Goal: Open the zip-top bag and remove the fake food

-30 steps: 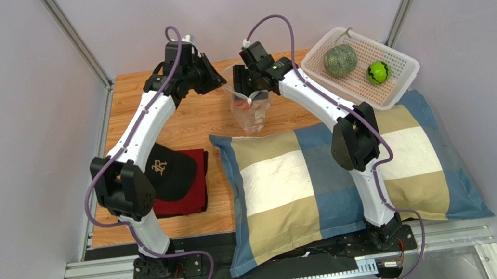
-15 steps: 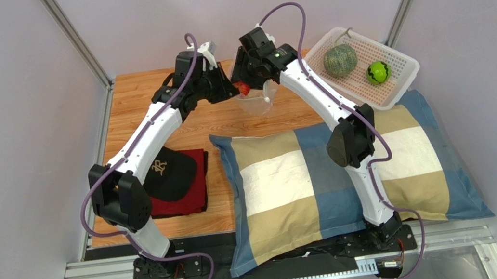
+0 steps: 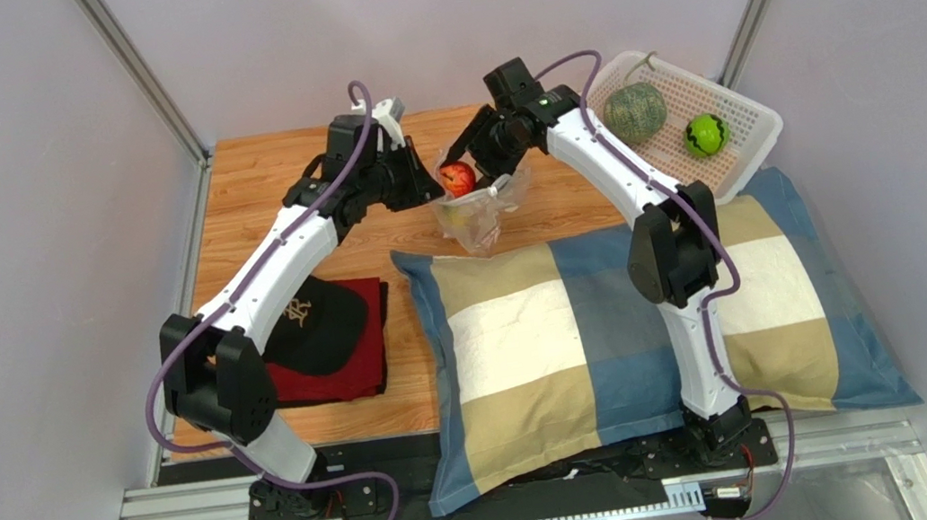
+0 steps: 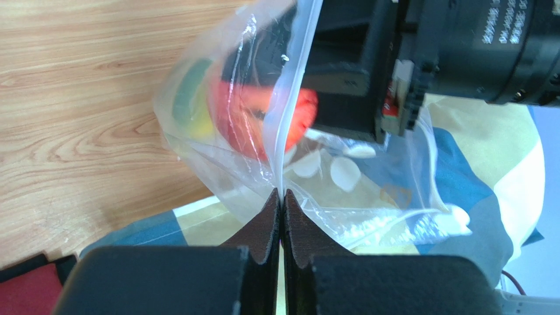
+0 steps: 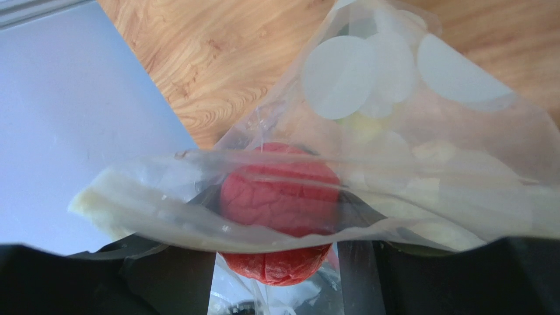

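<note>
A clear bag (image 3: pixel 480 214) hangs over the wood table (image 3: pixel 280 177), held between two grippers.
The bag is crinkly, with big white dots. The left gripper (image 4: pixel 281 197) pinches its edge, fingers tight together. The right gripper (image 3: pixel 466 162) squeezes a red fruit (image 5: pixel 279 190) at the bag's mouth. A yellow-green piece (image 4: pixel 190 98) sits inside. A checked pillow (image 3: pixel 547 330) lies just beside. Grey walls (image 3: pixel 21 268) stand around.

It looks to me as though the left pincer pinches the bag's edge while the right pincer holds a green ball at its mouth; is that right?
Not quite: the right pincer holds the red fruit, not a green ball, as the right wrist view shows. The green ball lies in the white basket. The left pincer does pinch the edge of the bag.
</note>
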Action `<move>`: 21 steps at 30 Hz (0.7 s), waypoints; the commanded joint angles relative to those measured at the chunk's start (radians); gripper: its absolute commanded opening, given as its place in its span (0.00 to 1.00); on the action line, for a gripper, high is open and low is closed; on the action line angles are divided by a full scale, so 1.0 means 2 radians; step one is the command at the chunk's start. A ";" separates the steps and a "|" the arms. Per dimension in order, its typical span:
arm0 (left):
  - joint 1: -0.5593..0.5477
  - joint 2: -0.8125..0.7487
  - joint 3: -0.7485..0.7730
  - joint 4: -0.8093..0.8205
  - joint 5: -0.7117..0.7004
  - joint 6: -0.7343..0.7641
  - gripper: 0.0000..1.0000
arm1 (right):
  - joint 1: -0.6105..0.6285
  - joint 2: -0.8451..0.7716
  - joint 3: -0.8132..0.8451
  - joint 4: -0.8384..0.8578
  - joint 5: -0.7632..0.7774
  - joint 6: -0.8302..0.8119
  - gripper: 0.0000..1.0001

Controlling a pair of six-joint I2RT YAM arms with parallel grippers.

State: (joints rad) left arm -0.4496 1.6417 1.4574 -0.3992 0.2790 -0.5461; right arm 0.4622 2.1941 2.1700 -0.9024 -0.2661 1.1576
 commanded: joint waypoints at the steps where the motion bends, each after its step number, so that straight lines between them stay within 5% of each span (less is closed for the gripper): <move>1: 0.002 -0.001 0.020 0.010 -0.010 0.021 0.00 | -0.001 -0.078 -0.058 0.058 -0.076 0.014 0.00; 8: 0.048 0.024 0.070 -0.063 0.002 0.039 0.00 | -0.008 -0.133 -0.160 0.205 -0.177 -0.157 0.00; 13: 0.063 0.021 0.063 -0.057 0.015 0.042 0.00 | -0.030 -0.146 -0.228 0.369 -0.255 -0.122 0.00; 18: 0.064 0.020 0.068 -0.041 0.038 0.056 0.00 | -0.046 -0.120 -0.196 0.349 -0.260 -0.112 0.00; 21: 0.064 0.010 0.041 0.001 0.045 0.038 0.00 | -0.045 -0.086 -0.150 0.288 -0.269 -0.103 0.13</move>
State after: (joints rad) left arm -0.3260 1.6817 1.5585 -0.4965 0.3393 -0.4728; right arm 0.3813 1.9713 1.7359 -0.3016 -0.7322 0.9379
